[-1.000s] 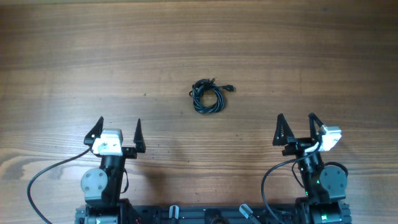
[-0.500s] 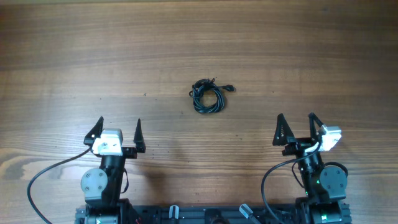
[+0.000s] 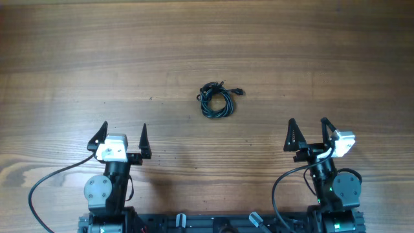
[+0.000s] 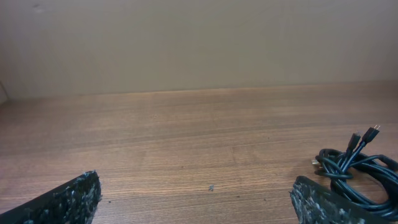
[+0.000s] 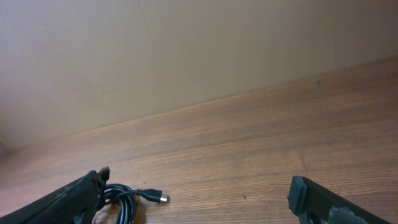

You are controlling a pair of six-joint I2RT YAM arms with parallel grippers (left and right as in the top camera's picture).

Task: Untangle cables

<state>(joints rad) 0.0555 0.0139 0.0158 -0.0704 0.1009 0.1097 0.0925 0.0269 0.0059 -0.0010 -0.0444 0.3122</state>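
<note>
One small coil of cables (image 3: pixel 217 101) lies near the centre of the table (image 3: pixel 323 52). It is at two o'clock from the left gripper (image 3: pixel 123 134) and ten o'clock from the right gripper (image 3: pixel 308 131). Both grippers gape wide, holding nothing, well apart from it.

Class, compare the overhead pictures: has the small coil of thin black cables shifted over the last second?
No. The coil of thin black cables holds the same spot against the wooden table's grain lines.

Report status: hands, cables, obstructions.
Left hand open, empty. Right hand open, empty. Cables coiled ahead, untouched. Nothing in the way.
</note>
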